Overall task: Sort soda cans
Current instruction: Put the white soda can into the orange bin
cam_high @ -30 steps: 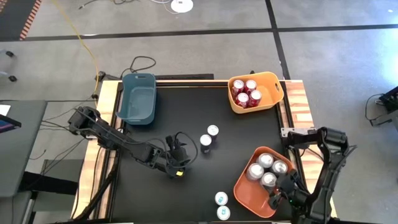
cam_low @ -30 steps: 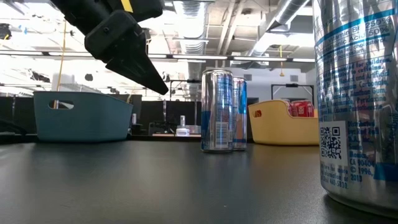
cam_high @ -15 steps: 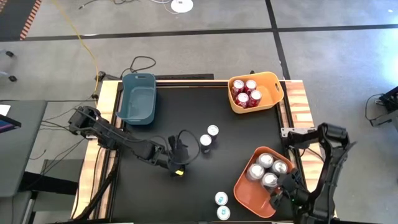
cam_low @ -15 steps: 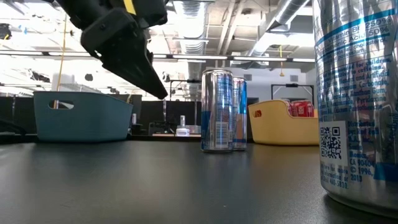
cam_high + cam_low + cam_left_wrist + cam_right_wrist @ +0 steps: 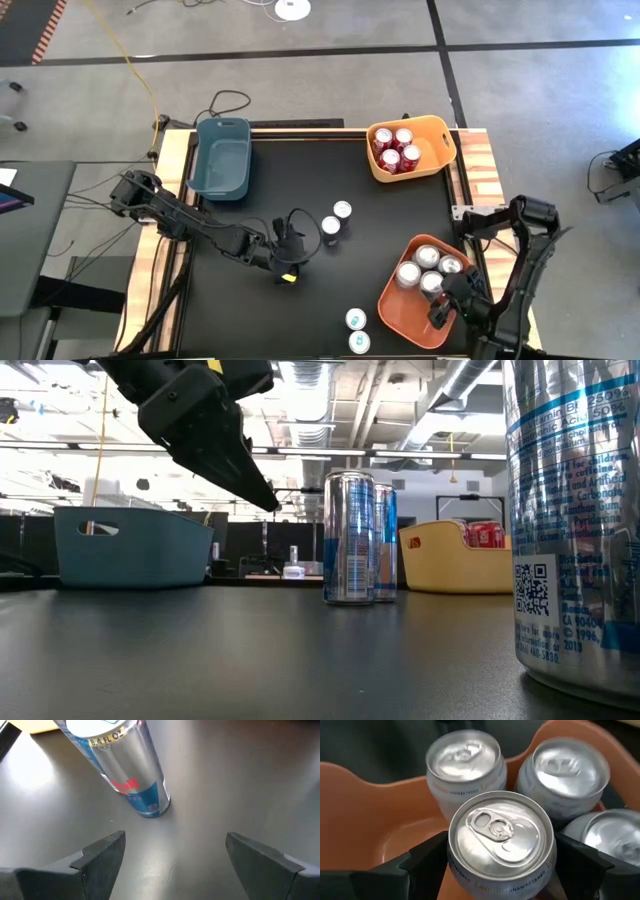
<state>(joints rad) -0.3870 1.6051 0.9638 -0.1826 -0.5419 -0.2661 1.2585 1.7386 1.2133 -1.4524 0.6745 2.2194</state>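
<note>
The right gripper [image 5: 495,870] hangs inside the terracotta-orange plastic bin [image 5: 400,305] at the table's near right corner, its dark fingers [image 5: 422,857] spread to either side of a silver-grey aluminium can [image 5: 500,840] with a bright pull-tab top. Whether the pads still touch its wall I cannot tell, and the can appears to stand in the bin. Three more silver-grey cans [image 5: 428,257] crowd around it, touching or nearly so. The risk here is in lifting away: a finger dragging on the smooth round wall could tip this can against its neighbours, or catch the bin's curved rim and shift the light bin.

The left gripper [image 5: 172,855] hovers low over the matte black table [image 5: 380,210], its wedge-shaped fingers apart and empty, aimed at a slim blue-and-silver can [image 5: 127,770] just ahead. A second blue-and-silver can [image 5: 342,210] stands right beside it. Tall, narrow and glossy, these cans topple easily; I judge that closing off-centre would knock the near one over, or push it into its partner.

Two further blue-and-silver cans [image 5: 356,320] wait at the near edge. Four red cans [image 5: 396,150] sit in the yellow-orange plastic bin [image 5: 440,155] at the far right. The teal rounded plastic bin [image 5: 222,160] at the far left holds nothing.
</note>
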